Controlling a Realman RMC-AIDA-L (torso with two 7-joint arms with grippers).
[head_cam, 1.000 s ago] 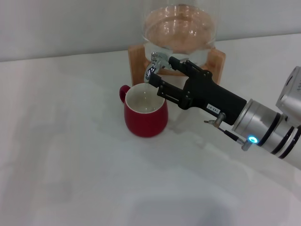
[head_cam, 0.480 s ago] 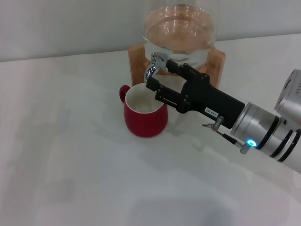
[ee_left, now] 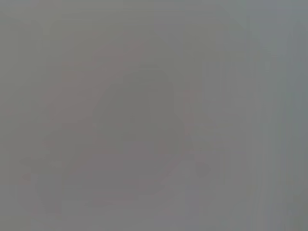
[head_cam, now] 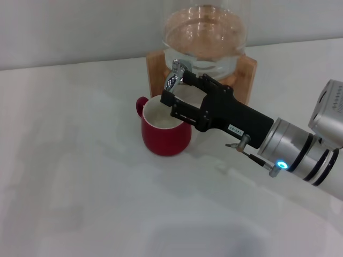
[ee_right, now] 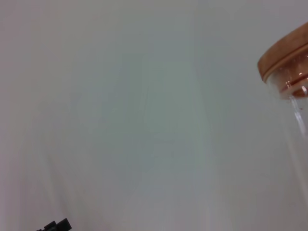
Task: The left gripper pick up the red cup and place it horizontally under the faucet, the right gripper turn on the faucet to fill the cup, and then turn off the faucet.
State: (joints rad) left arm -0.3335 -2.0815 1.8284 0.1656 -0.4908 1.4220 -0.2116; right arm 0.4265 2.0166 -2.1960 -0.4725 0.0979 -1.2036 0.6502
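A: State the position of the red cup (head_cam: pixel 166 130).

B: The red cup stands upright on the surface (head_cam: pixel 80 176), directly below the faucet (head_cam: pixel 175 76), its open mouth under the spout. The loop handle points away from the wooden stand (head_cam: pixel 155 67) toward the robot's left. No stream is visible between spout and cup.

A: And the right hand (head_cam: pixel 177 91)?

B: It reaches in from the robot's right, its tips level with the faucet, just above the cup's rim. One finger sits at the faucet's top lever, the other lower, near the spout and the cup rim. The fingers are spread apart with a clear gap; contact with the lever cannot be confirmed, and nothing is gripped.

A: Procedure for the step in hand?

B: Judged as the faucet-operating step. Apply the finger to the lever only, move it along its arc, and keep the lower finger off the cup rim, since a nudge would shift the cup from under the spout.

A: Materials?

B: Faucet: polished chrome, curved, likely slippery. Cup: glazed, pot-bellied, cream inside. Glass jar (head_cam: pixel 205 37): clear, rounded. The left hand is not seen in any view.
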